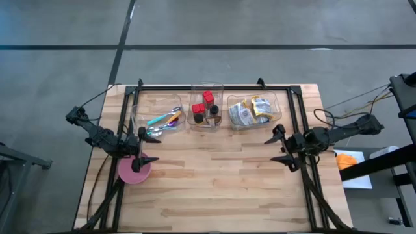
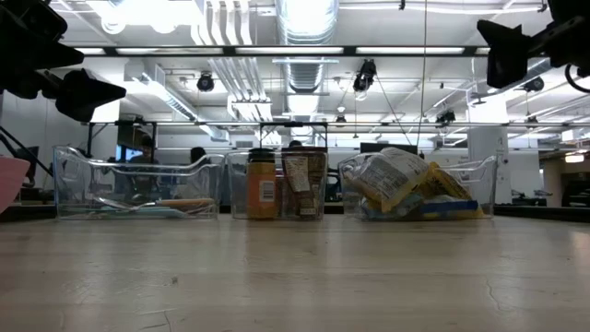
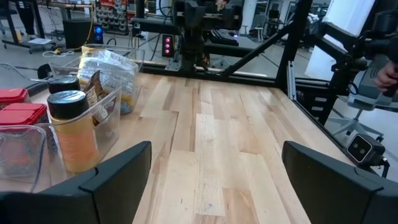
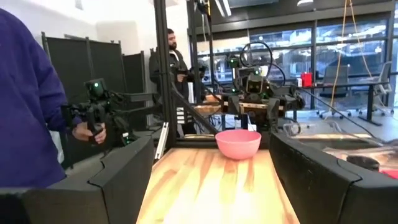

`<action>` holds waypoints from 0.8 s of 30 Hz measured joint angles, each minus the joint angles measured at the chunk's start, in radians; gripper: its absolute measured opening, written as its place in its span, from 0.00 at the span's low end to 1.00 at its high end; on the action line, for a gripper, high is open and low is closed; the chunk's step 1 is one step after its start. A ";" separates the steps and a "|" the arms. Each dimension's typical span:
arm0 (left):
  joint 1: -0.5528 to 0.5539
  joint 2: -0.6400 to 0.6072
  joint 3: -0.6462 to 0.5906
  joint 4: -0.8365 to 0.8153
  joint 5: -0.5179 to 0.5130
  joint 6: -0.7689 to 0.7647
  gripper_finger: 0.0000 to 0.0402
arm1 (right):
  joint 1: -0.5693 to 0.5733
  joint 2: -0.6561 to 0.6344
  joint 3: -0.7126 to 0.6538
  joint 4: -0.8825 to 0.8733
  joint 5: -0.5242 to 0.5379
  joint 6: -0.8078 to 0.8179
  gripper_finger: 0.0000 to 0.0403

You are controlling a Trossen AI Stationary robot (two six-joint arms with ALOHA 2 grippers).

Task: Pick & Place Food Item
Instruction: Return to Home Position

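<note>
Red cans [image 1: 208, 97] stand upright in the middle bin [image 1: 218, 91] at the table's back, between the two arms and about as far from either. Spoons [image 1: 166, 120] lie in the left bin [image 1: 144, 103] and food packets [image 1: 250, 110] in the right bin [image 1: 277, 104]. Left gripper [image 1: 143, 147] hangs raised at the left side, over the rim of the pink bowl [image 1: 132, 173], and right gripper [image 1: 277, 146] hangs at the right side. Both have jaws wide apart and hold nothing, so my read is that the work has yet to start.

Red-lidded seasoning cans [image 1: 208, 96] upright — inside middle transparent bin [image 1: 206, 128].
</note>
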 joint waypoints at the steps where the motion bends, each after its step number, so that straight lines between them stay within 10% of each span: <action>1: 0.000 0.000 0.000 0.000 0.000 0.000 0.91 | 0.000 -0.022 0.000 -0.025 0.003 0.004 0.78; 24: -0.001 0.000 -0.001 0.000 0.000 -0.003 0.91 | 0.000 -0.099 0.000 -0.133 0.011 -0.024 0.78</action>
